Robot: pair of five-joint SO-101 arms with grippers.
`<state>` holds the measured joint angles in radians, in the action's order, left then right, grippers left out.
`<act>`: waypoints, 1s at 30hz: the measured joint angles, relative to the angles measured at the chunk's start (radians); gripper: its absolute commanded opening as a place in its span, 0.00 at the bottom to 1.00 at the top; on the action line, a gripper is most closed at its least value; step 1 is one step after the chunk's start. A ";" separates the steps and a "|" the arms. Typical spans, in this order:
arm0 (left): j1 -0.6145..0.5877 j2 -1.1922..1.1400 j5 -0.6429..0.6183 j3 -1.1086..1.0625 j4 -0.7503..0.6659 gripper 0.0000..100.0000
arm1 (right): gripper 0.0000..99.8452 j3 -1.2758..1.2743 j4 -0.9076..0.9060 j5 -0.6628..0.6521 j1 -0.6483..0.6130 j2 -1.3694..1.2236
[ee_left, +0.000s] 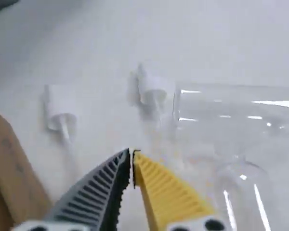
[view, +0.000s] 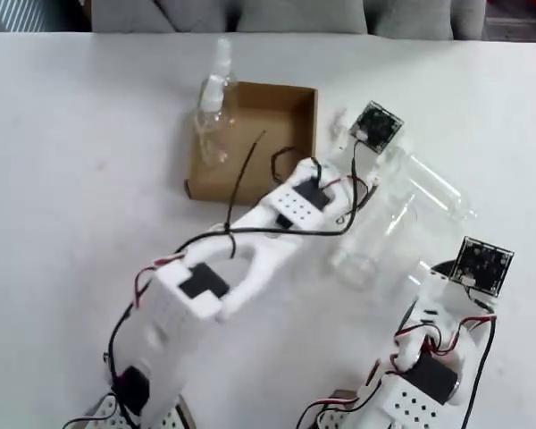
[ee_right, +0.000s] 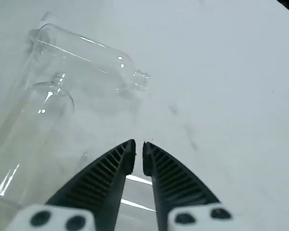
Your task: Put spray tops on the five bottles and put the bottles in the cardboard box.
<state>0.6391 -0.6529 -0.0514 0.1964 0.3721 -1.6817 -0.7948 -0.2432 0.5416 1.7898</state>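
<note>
A clear bottle with a white spray top (view: 213, 103) stands at the left side of the open cardboard box (view: 277, 112). Right of the box, clear bottles without tops (view: 375, 228) lie on the white table. In the left wrist view, two white spray tops (ee_left: 60, 111) (ee_left: 151, 90) lie on the table beside two lying bottles (ee_left: 231, 108). My left gripper (ee_left: 131, 155) hovers just short of them, shut and holding nothing. My right gripper (ee_right: 138, 145) is shut too and hangs over a lying bottle (ee_right: 38, 130). Another bottle (ee_right: 82, 53), its open neck bare, lies beyond it.
The left arm (view: 250, 241) stretches across the table's middle to the box's right side, with cables looping over the box corner. The box's brown wall (ee_left: 9, 178) stands close beside the left gripper. Open table lies to the left and far right.
</note>
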 measured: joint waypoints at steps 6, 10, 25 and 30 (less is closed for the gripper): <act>-0.006 0.307 0.110 -0.143 0.321 0.02 | 0.02 0.000 0.000 0.000 -0.006 0.000; -0.008 0.585 0.140 -0.410 0.334 0.02 | 0.02 0.000 0.009 0.000 -0.006 0.000; -0.298 1.653 0.146 -1.332 0.331 0.02 | 0.02 0.046 0.094 0.002 -0.152 -0.002; -0.512 1.909 0.146 -1.539 0.384 0.02 | 0.02 0.178 0.064 0.002 -0.221 -0.002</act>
<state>0.1266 1.2559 0.0944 -1.3426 0.7557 -1.5037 -0.7304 -0.2417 0.3207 1.7883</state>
